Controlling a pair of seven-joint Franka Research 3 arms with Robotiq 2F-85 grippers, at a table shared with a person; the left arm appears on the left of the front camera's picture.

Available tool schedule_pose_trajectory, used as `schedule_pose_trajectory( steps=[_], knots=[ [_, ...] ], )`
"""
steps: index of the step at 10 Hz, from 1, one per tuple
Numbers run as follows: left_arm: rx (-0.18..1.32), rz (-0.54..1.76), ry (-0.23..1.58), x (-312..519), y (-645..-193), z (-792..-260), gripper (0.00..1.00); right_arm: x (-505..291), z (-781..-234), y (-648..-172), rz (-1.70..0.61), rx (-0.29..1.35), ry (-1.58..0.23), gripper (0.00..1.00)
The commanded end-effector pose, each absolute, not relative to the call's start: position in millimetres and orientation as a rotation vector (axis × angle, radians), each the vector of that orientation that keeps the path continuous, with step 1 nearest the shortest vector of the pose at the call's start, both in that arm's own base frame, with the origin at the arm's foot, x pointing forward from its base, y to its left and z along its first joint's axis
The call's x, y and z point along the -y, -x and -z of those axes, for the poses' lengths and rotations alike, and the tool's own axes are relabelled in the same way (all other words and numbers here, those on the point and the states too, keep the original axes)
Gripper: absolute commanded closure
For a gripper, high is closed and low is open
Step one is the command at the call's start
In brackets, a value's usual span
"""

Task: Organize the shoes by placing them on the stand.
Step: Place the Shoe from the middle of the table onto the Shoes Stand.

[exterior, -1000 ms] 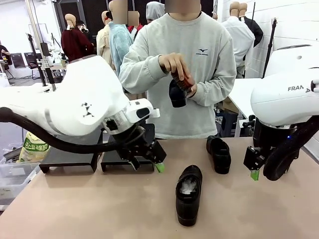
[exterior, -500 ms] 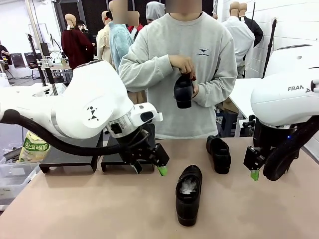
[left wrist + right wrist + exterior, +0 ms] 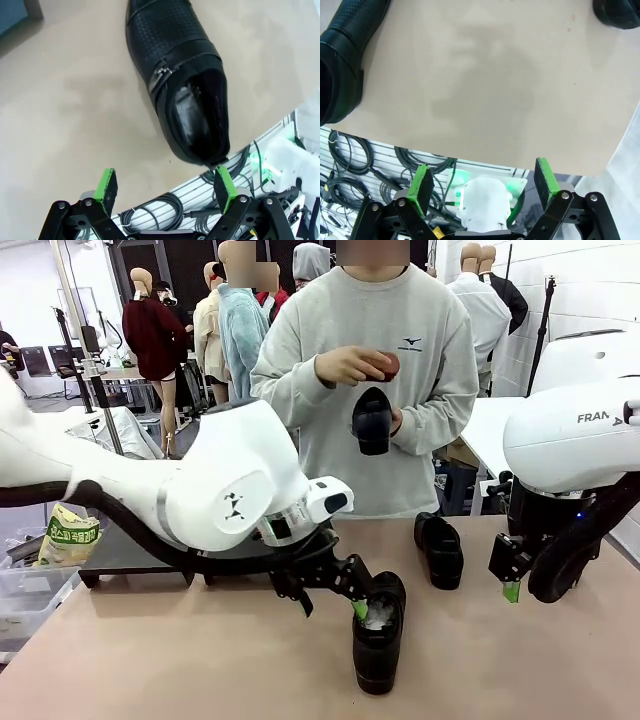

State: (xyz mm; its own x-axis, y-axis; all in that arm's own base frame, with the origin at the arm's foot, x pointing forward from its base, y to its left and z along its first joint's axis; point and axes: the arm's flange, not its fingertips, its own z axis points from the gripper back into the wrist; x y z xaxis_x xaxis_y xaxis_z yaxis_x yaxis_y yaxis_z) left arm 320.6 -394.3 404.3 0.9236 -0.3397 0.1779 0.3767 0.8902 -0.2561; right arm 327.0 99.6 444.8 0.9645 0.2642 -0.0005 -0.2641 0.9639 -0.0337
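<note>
A glossy black shoe point(image 3: 380, 640) lies mid-table, heel toward me. My left gripper point(image 3: 353, 603) hangs open just left of its opening. In the left wrist view that shoe point(image 3: 180, 85) lies above the open gripper point(image 3: 165, 187), its heel close to the right green pad point(image 3: 226, 186). A second shoe point(image 3: 440, 550) rests farther right. The person holds a third shoe point(image 3: 372, 420) at chest height. The low black stand point(image 3: 120, 552) sits at the far left, partly behind my left arm. My right gripper point(image 3: 511, 588) hovers open at the right with nothing in it point(image 3: 482, 184).
A yellow-green bag point(image 3: 68, 536) sits in a clear bin off the table's left edge. The right wrist view has one shoe point(image 3: 342, 60) at its left and another shoe point(image 3: 620, 12) at the top right corner. Cables point(image 3: 350, 160) hang below the table's near edge.
My left arm has swung right and down from in front of the stand to the middle shoe. The person has shifted the held shoe slightly. The right arm has stayed put.
</note>
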Motion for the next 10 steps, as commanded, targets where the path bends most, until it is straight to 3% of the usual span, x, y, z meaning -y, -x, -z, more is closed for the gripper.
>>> schedule_pose_trajectory(
  steps=[1, 10],
  knots=[
    [0.142, 0.326, 0.233, 409.6, -334.2, -390.8, 0.00, -101.0, -445.4, -324.5, -0.249, -0.005, 0.026, 0.00],
    [0.094, 0.260, 0.208, 442.1, -349.1, -333.7, 0.00, -101.0, -445.4, -324.5, -0.249, -0.005, 0.026, 0.00]
  ],
)
